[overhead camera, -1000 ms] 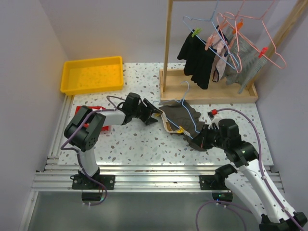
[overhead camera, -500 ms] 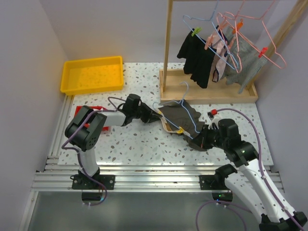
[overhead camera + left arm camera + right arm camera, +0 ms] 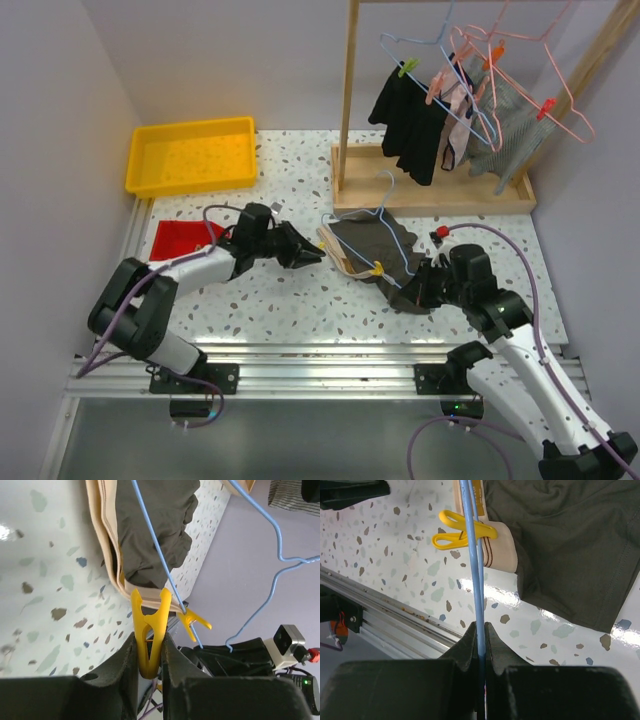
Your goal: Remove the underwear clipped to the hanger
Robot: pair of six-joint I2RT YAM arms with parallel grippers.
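The underwear (image 3: 372,243), dark olive with a beige waistband (image 3: 102,540), lies crumpled on the speckled table (image 3: 300,300), just in front of the wooden rack (image 3: 348,100) and between our two arms. A blue wire hanger (image 3: 476,580) lies across it, and the waistband is pinned to that wire.

Our left gripper (image 3: 148,651) reaches in from the left. In the left wrist view its fingers (image 3: 125,667) are squeezed on the tail of a yellow clip (image 3: 148,630), whose prongs are clear of the wire and the beige band. From the top view this clip is mostly hidden behind the gripper, so we judge the grip from the wrist camera alone. A second yellow clip (image 3: 462,532) bites the waistband further along the wire, nearer our right arm; nothing touches it.

Our right gripper (image 3: 480,627) sits at the near right corner of the garment. Its jaws are pressed together on the blue wire, pinching the hanger's lower bar.

Behind, more hangers and dark garments (image 3: 410,120) hang on the rack. A yellow tray (image 3: 192,125) stands at the far left, and a red bin stands beside the left arm.
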